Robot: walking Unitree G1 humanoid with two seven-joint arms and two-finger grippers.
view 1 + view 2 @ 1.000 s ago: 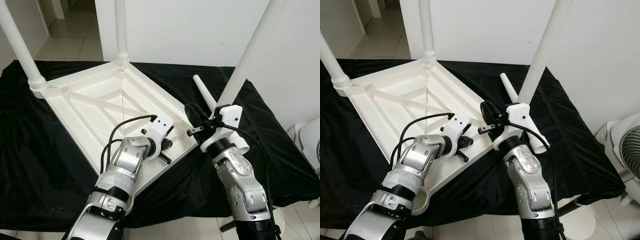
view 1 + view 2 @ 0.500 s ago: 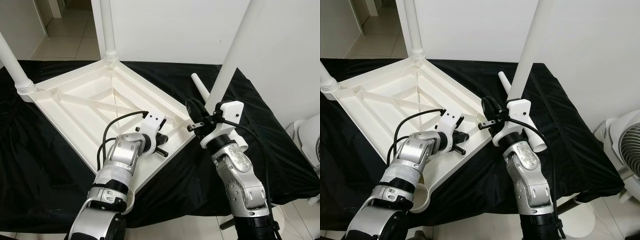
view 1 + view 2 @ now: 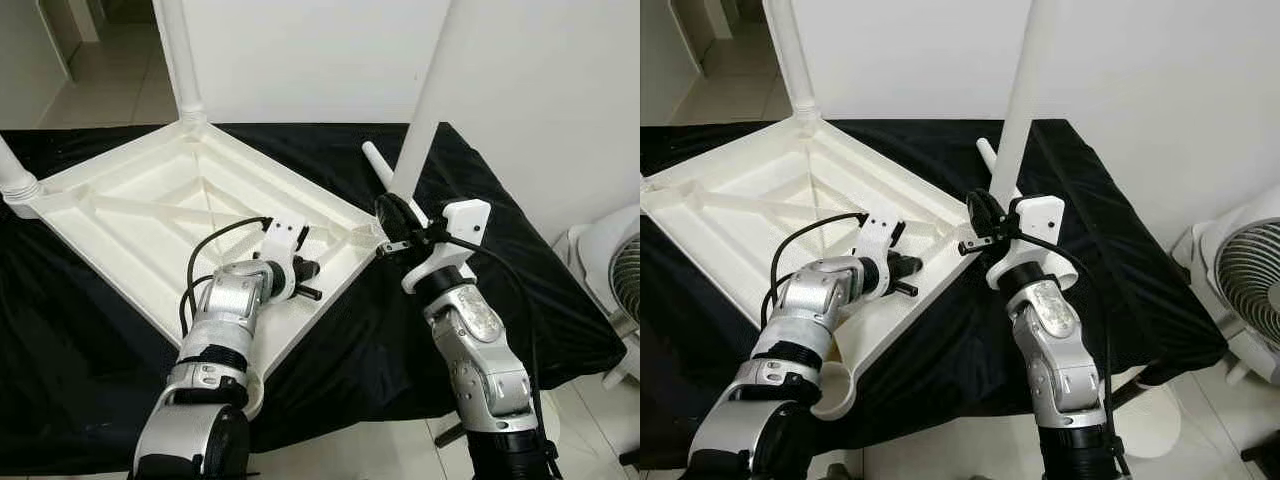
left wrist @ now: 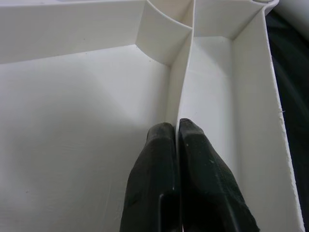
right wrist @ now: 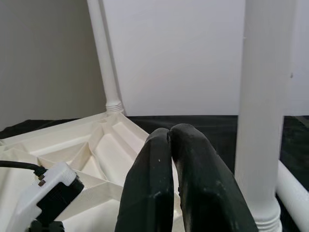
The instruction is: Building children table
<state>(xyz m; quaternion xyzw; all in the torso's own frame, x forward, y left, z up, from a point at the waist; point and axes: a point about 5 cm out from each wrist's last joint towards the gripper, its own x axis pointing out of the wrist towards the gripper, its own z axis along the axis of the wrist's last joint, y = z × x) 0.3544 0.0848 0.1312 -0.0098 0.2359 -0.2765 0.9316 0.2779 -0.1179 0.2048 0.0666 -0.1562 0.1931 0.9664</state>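
A white plastic table top [image 3: 150, 205] lies upside down on a black cloth. Three white legs stand upright in its corners: one at the far corner [image 3: 178, 60], one at the left [image 3: 14, 178], one at the right [image 3: 425, 100]. A loose leg [image 3: 378, 168] lies on the cloth behind the right one. My left gripper [image 4: 176, 128] is shut on a thin rib [image 4: 181, 82] of the underside, near the right corner [image 3: 303, 281]. My right gripper [image 3: 392, 222] is shut with nothing in it, close beside the right leg [image 5: 263, 106].
The black cloth [image 3: 60, 340] covers a low surface with its edge near me. The table top's near corner has an open round socket [image 3: 835, 392] hanging over that edge. A white fan [image 3: 1240, 290] stands on the floor at the right. A white wall is behind.
The camera has swung, so the whole scene has slid left. The left gripper keeps much the same place against the table top, and the right one has shifted to the right against the right leg.
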